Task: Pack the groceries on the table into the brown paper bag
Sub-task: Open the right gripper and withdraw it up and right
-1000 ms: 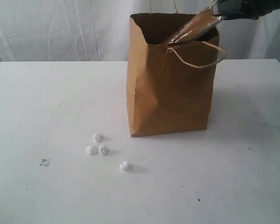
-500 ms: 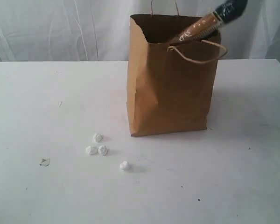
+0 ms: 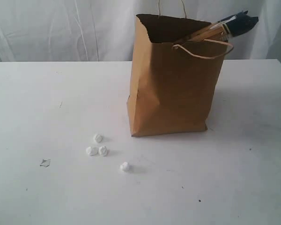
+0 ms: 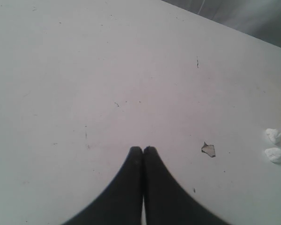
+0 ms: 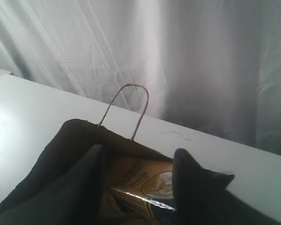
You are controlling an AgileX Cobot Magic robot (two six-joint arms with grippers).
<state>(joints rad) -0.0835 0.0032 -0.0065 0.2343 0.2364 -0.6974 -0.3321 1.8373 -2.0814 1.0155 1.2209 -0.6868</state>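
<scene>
My right fingers [image 5: 91,173] are spread apart, long dark noodle packet [image 5: 136,176] lying between them in the brown paper bag [image 3: 173,93] (left fingers [image 4: 135,161] pinched shut).

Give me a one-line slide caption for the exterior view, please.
Brown paper bag upright on the white table, long dark noodle packet poking over its rim.

Bag: the tall kraft-brown paper bag [image 3: 175,89] stands upright on the wide flat white tabletop [image 3: 47,93], right of centre.
Packet: the long dark noodle packet [image 3: 225,28] leans inside the bag, its upper end sticking out over the right rim.
Wads: four small crumpled white paper wads [image 3: 102,151] lie in front of the bag and to its left, three clustered, the fourth nearer and further right.
Scrap: a small flat pale scrap [image 3: 45,162] lies left of the wads, well apart from the bag.
Curtain: a pleated white curtain [image 3: 61,28] hangs behind the table.
</scene>
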